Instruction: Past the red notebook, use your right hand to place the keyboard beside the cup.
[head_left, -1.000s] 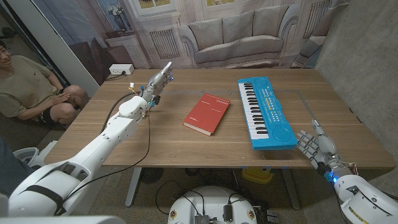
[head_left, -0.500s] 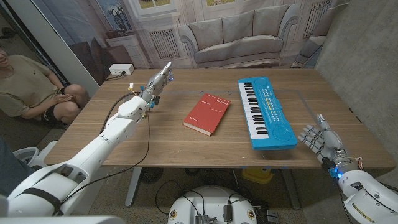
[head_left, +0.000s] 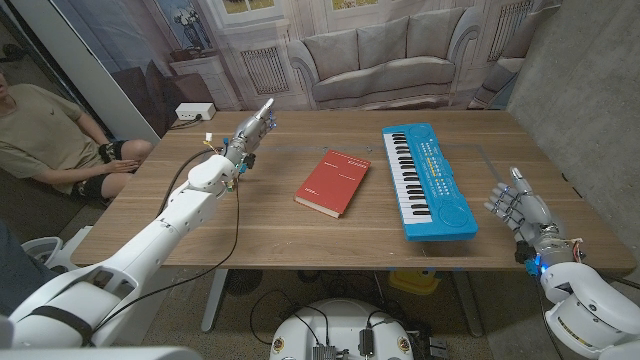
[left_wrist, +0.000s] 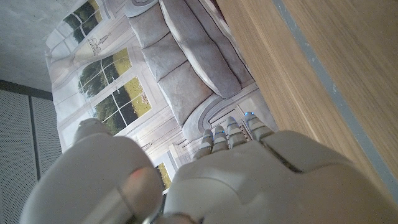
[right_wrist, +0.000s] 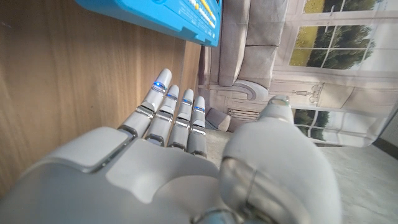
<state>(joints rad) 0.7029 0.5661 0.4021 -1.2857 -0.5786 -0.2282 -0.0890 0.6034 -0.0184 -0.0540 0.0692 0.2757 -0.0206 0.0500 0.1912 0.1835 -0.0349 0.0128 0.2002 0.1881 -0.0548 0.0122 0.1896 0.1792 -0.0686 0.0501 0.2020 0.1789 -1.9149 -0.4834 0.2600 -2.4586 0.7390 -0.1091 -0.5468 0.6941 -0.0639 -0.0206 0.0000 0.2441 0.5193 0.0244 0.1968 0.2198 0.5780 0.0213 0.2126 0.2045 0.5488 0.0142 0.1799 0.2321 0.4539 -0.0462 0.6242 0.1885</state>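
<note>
A blue toy keyboard (head_left: 428, 179) with white keys lies lengthwise on the right half of the wooden table (head_left: 250, 230); its corner shows as keyboard (right_wrist: 165, 15) in the right wrist view. A red notebook (head_left: 333, 182) lies left of it at mid-table. My right hand (head_left: 518, 213) hovers open at the table's near right edge, a little right of the keyboard's near end, fingers apart and holding nothing; the right hand (right_wrist: 180, 162) has its fingers stretched out high above the wood. My left hand (head_left: 252, 130) is raised over the far left of the table, fingers straight, empty.
A person (head_left: 45, 130) sits on the floor beyond the table's left side. A cable (head_left: 238, 210) runs along my left arm. A grey tape line (head_left: 480, 152) marks the table near the keyboard. A printed sofa backdrop (head_left: 370, 55) stands behind.
My right hand has risen and moved farther onto the table's right edge, beside the keyboard's near end. The person at the left has shifted their arms. Keyboard, notebook and left hand are unmoved.
</note>
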